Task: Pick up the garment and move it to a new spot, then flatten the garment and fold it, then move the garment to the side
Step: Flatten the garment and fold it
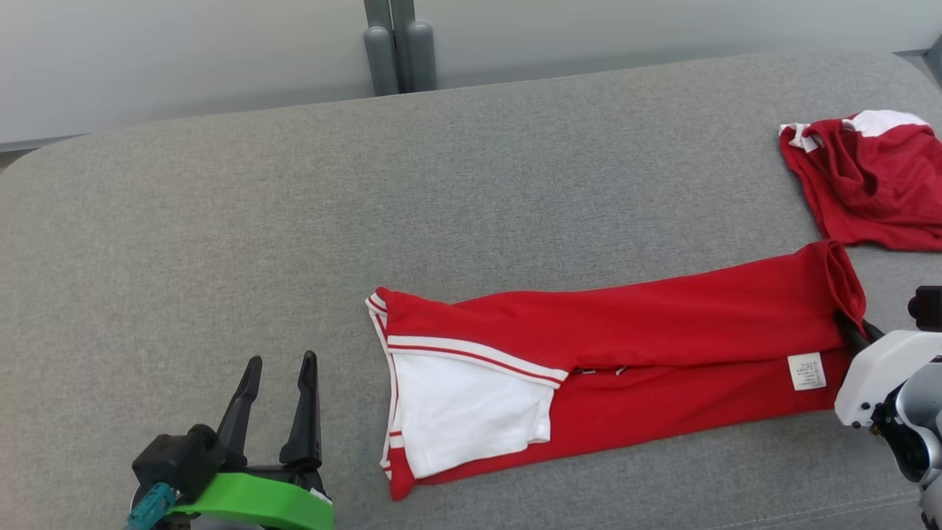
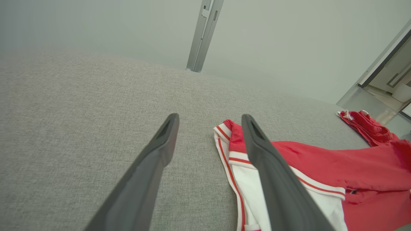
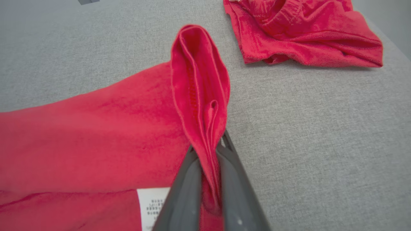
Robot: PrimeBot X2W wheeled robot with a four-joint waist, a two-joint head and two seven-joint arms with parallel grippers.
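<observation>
The garment (image 1: 662, 324) is red with a white panel and red-white trim at its left end. It lies folded into a long strip across the grey padded surface (image 1: 441, 184). My right gripper (image 1: 854, 333) is shut on the bunched right end of the garment (image 3: 199, 80), the cloth pinched between its fingers (image 3: 208, 144) and lifted slightly. A white care label (image 3: 151, 205) sits just left of the grip. My left gripper (image 1: 281, 358) stands open at the lower left, apart from the cloth; its left wrist view shows the garment's trimmed end (image 2: 337, 163) beside its right finger (image 2: 273, 179).
A second red and white garment (image 1: 868, 184) lies crumpled at the far right, near the surface's edge, and shows in the wrist views (image 2: 366, 126) (image 3: 305, 35). Grey posts (image 1: 397, 51) stand behind the far edge. Bare grey surface stretches to the left and back.
</observation>
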